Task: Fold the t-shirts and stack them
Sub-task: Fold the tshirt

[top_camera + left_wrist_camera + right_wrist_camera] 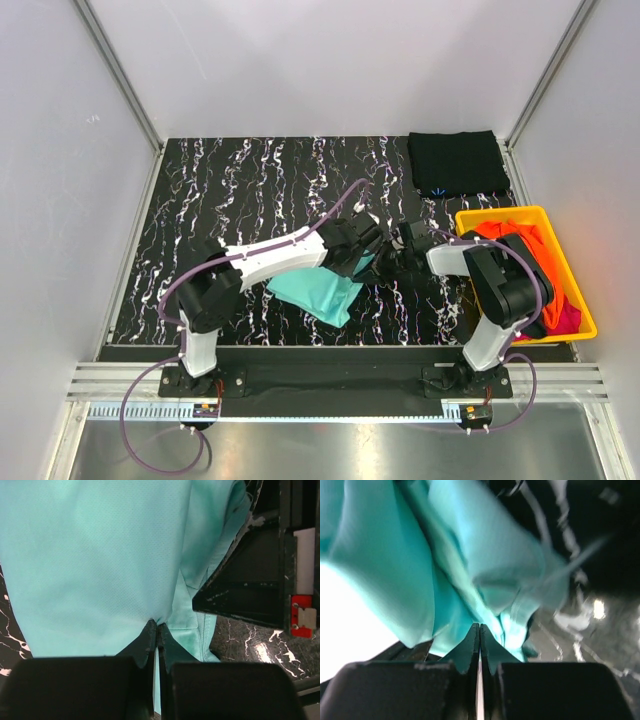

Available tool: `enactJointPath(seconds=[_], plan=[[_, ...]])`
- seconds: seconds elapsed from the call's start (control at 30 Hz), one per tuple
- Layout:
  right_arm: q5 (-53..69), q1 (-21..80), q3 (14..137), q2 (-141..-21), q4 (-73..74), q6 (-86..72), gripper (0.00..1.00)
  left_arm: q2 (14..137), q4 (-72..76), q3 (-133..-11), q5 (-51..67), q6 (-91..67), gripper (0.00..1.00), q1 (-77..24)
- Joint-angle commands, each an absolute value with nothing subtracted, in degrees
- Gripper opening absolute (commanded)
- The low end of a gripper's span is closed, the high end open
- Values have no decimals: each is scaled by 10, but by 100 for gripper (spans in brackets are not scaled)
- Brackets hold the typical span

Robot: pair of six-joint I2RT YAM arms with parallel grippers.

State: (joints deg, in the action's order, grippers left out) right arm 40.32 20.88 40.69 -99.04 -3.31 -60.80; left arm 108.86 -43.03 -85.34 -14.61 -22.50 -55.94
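One grip confirmed: only left gripper (157,630) clamped tight on the teal shirt (322,291), six o'clock of table (200,200) centre. Judged step: spreading. Next calls for drawing corners apart, laying flat.

No text, number or brand can be read anywhere. A small red tag (303,616) on black hardware (250,595) in the left wrist view shows no legible print. A tiny blue mark (437,190) on the folded black t-shirt (458,160) is too small to read.

Blurred, edge-cropped teal t-shirt (485,565)
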Motion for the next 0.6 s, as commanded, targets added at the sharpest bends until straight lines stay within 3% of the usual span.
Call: enactJointPath(seconds=[0.0, 0.57], plan=[[362, 215, 422, -1009, -73, -631, 3, 1056, -424, -845, -121, -224, 0, -550], [230, 254, 418, -1025, -27, -610, 1, 1054, -423, -833, -15, -255, 0, -541]])
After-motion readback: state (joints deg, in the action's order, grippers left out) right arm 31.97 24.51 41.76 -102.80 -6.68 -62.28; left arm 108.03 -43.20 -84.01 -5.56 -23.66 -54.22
